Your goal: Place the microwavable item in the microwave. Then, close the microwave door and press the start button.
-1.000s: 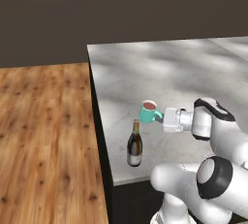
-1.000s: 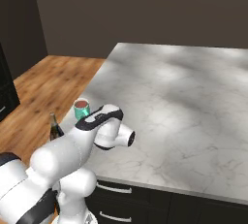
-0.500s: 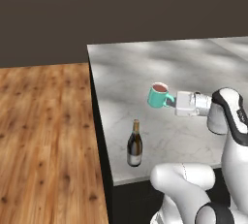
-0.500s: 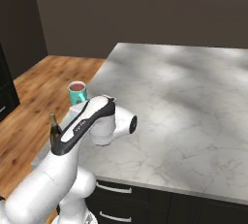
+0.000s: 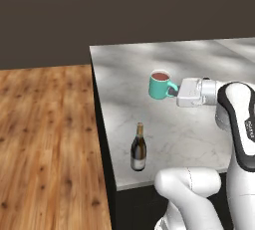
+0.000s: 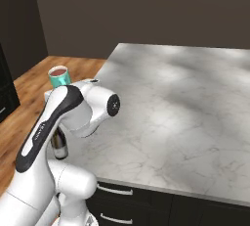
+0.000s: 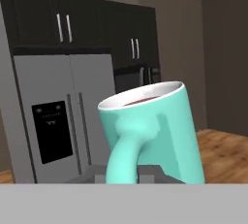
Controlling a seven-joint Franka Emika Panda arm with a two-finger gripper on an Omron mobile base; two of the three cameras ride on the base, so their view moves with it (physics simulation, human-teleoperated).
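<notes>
The microwavable item, a teal mug point(image 5: 160, 85) of brown liquid, hangs upright above the left part of the marble counter point(image 5: 209, 59). My gripper point(image 5: 172, 91) is shut on its handle from the right. From the right base the mug point(image 6: 59, 77) peeks over my arm. In the hand view the mug point(image 7: 154, 133) is close up, handle toward the camera. Far behind it the microwave point(image 7: 133, 78) is a dark block under the upper cabinets, with a silver bar handle on its door point(image 7: 142, 76). How the door stands is too small to tell.
A dark wine bottle point(image 5: 138, 148) stands near the counter's front left corner, below the mug; it point(image 6: 59, 144) is partly hidden by my arm. Wood floor point(image 5: 45, 134) lies left of the counter. A steel fridge point(image 7: 58, 116) and dark cabinets point(image 7: 63, 19) stand across the room.
The mug has risen off the counter in the shut gripper and moved a little right and away from the bottle. My arm has straightened upward. The bottle stayed put.
</notes>
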